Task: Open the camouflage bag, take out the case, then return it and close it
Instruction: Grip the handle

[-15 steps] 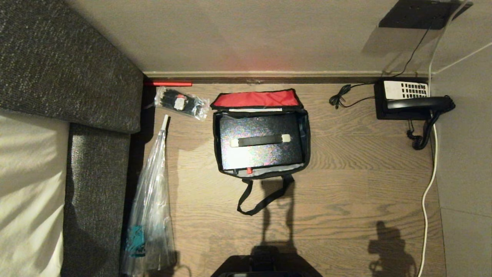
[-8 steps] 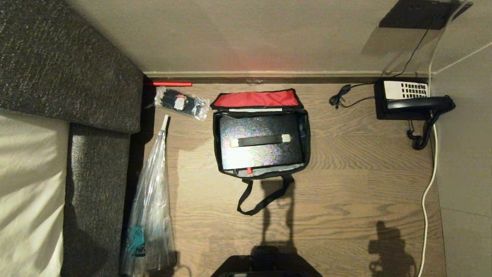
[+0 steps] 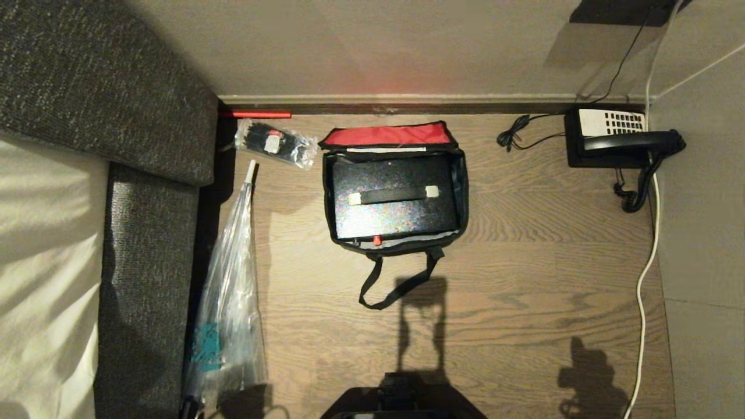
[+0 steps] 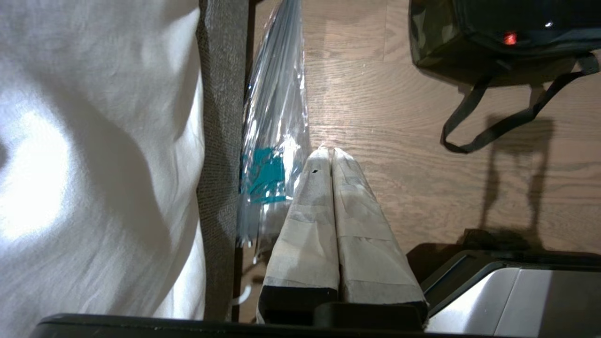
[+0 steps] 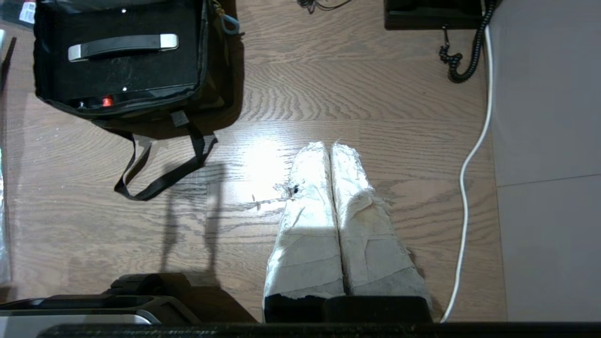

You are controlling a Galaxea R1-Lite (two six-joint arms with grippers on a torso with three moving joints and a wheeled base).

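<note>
The camouflage bag (image 3: pixel 464 192) stands open on the wooden floor, its red-lined lid (image 3: pixel 389 135) folded back toward the wall. Inside it lies the case (image 3: pixel 396 218), black and speckled, with its white-ended handle (image 3: pixel 393 195) facing up. A black strap (image 3: pixel 396 285) trails from the bag's near side. Neither gripper shows in the head view. My left gripper (image 4: pixel 331 152) is shut and empty over the floor beside the clear plastic umbrella, with the camouflage bag (image 4: pixel 432 33) far ahead. My right gripper (image 5: pixel 330 146) is shut and empty over bare floor, apart from the bag (image 5: pixel 209 70) and case (image 5: pixel 122 70).
A long clear plastic umbrella (image 3: pixel 230 291) lies along the grey sofa (image 3: pixel 145 279) on the left, with a small packet (image 3: pixel 273 145) near the wall. A black telephone (image 3: pixel 617 145) and a white cable (image 3: pixel 646 279) occupy the right side. My base (image 3: pixel 401 404) is at the near edge.
The whole head view has shifted, so everything sits a little higher in the picture; the camera moved. The bag, case and both arms kept still.
</note>
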